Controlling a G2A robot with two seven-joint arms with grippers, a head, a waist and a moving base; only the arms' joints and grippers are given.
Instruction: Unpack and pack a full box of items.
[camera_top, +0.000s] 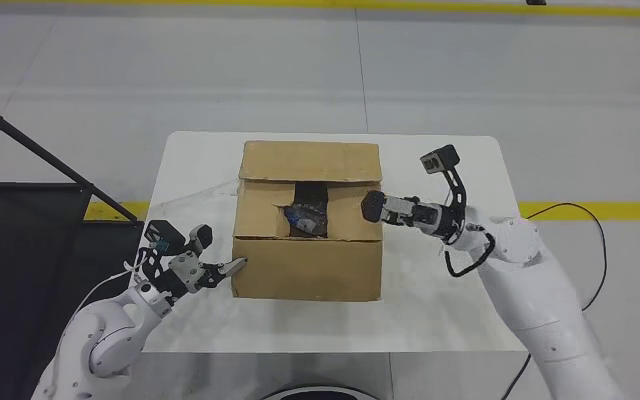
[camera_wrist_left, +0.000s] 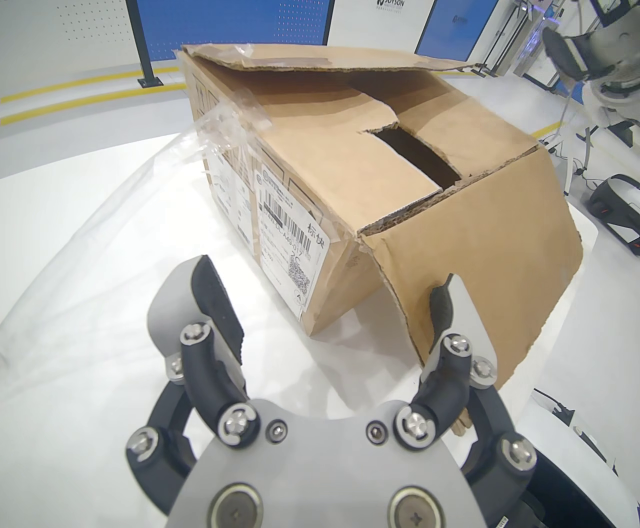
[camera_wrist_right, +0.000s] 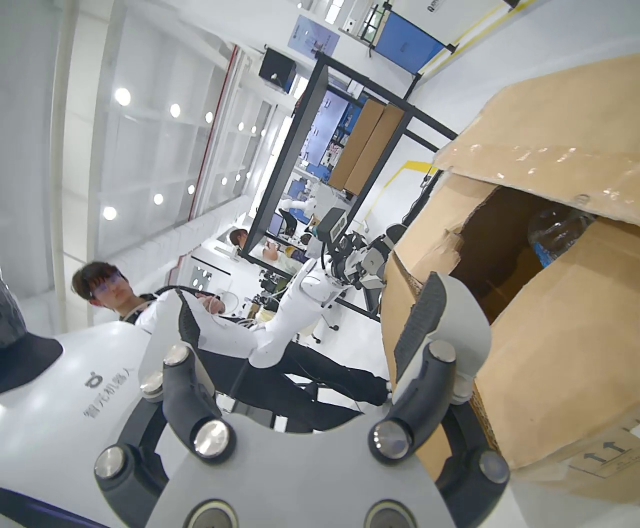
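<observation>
The box (camera_top: 308, 268) sits in the middle of the white table (camera_top: 440, 290). Its top flaps are mostly folded down, with a dark gap between them. Through the gap I can see a clear bottle (camera_wrist_right: 555, 232) with a blue label lying inside the box.

My left claw (camera_wrist_left: 330, 300) is by the box's near left corner, low over the table. Its two fingers are spread wide apart and hold nothing. One finger (camera_wrist_left: 445, 310) is right at the edge of the flap that hangs down the near side. I cannot tell if it touches the card. The other finger has only the table in front of it.

My right claw (camera_wrist_right: 305, 320) is at the right side of the box, up by the top edge. Its fingers are wide apart too, with nothing between them. One finger (camera_wrist_right: 430, 320) is close against the box's card, just beside the right edge of the box. The other finger is out in the air, away from the box.

Some clear tape (camera_wrist_left: 225, 125) hangs loose from the top edge on the box's left side.
</observation>
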